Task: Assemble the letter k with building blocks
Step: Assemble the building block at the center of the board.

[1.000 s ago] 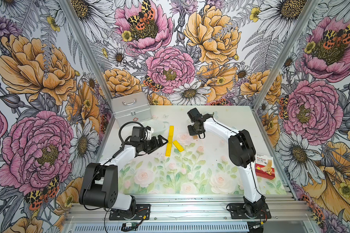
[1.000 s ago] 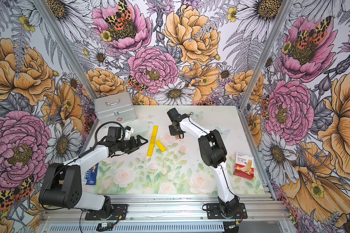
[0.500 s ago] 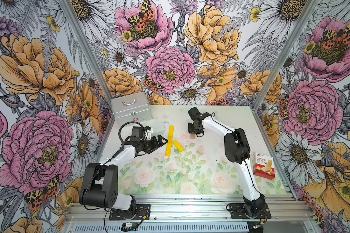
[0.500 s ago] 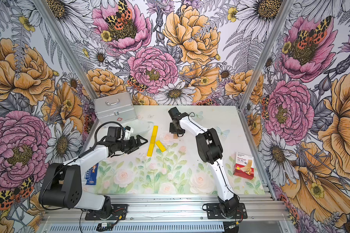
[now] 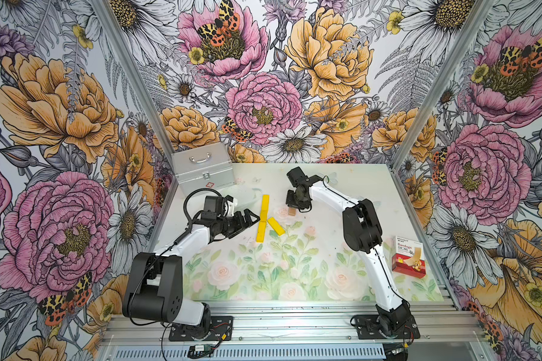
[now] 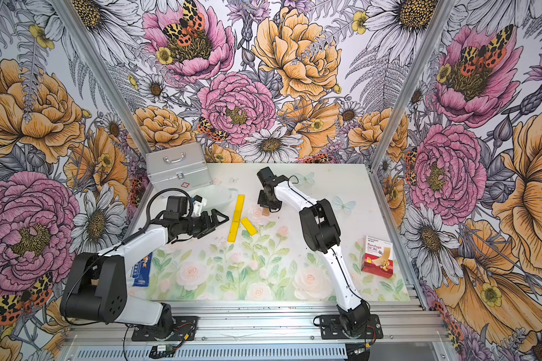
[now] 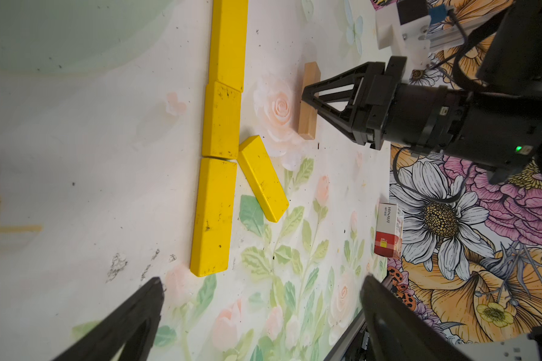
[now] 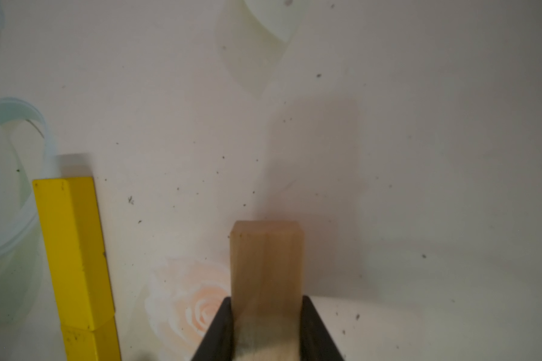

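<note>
Three yellow building blocks lie end to end as a straight stem [image 5: 263, 218] [image 6: 236, 218] [image 7: 220, 120]. A shorter yellow block [image 5: 276, 225] [image 7: 262, 178] slants off the stem's middle as the lower arm of the letter k. My right gripper [image 5: 295, 204] [image 8: 266, 300] is shut on the tan wooden block [image 5: 291, 212] [image 7: 309, 100] [image 8: 266, 259], held on its narrow edge beside the stem's upper half and apart from it. I cannot tell whether it touches the mat. My left gripper [image 5: 249, 218] [image 7: 263, 286] is open and holds nothing, just left of the stem.
A silver case [image 5: 202, 168] stands at the back left, with a pale round print on the mat in front of it. A red-and-white bandage box [image 5: 409, 261] stands near the right edge. A blue packet [image 6: 141, 268] lies under the left arm.
The right arm has shifted a little to the left, carrying the tan block slightly closer to the stem. The left arm and the yellow blocks have not moved.
</note>
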Controlling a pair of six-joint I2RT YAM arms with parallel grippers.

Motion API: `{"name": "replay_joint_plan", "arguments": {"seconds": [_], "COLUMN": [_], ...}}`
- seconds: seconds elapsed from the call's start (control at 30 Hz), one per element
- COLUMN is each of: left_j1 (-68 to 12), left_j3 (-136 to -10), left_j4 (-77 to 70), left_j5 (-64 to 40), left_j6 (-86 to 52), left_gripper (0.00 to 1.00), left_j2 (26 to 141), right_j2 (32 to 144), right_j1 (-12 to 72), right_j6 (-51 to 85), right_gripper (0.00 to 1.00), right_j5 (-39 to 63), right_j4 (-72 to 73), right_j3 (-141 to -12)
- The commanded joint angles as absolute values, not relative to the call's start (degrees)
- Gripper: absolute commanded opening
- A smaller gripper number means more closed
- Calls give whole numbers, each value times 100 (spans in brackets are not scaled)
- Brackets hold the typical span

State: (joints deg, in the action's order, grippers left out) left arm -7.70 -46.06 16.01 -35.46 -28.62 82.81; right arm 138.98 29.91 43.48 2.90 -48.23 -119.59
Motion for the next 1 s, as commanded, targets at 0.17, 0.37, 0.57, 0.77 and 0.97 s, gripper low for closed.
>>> {"name": "replay_joint_plan", "arguments": {"seconds": [0.17,0.37,0.57,0.77,0.97], "left_j1": [-781,-782,-760,-760,-751], "left_j3": [-4496,-4436,-4392,-4355,-4351], "left_j4": [1416,1277,1178,1117,1121], "left_j5": [-3656,-3644,-3682,-3750,-3762], "left_j6": [-2935,-3018,-3074,-3102,-3102], "left_gripper": [99,99,99,99,99], "left_j2": [8027,7954,7879,7814,7774], "right_j2": [14253,14299,14402,14528,14549], "right_j1": [3224,3323,3400,3463,3459], "right_j6": [5194,5572,5797,5865,5797], "right_gripper": [3,5,5,9,19], "right_j5": [349,281,351,369,432], "right_j4": [-4810,-4809,-4808,-4812,-4811], "right_j3": [-12372,-12419,-12567,-12692,-12718]}}
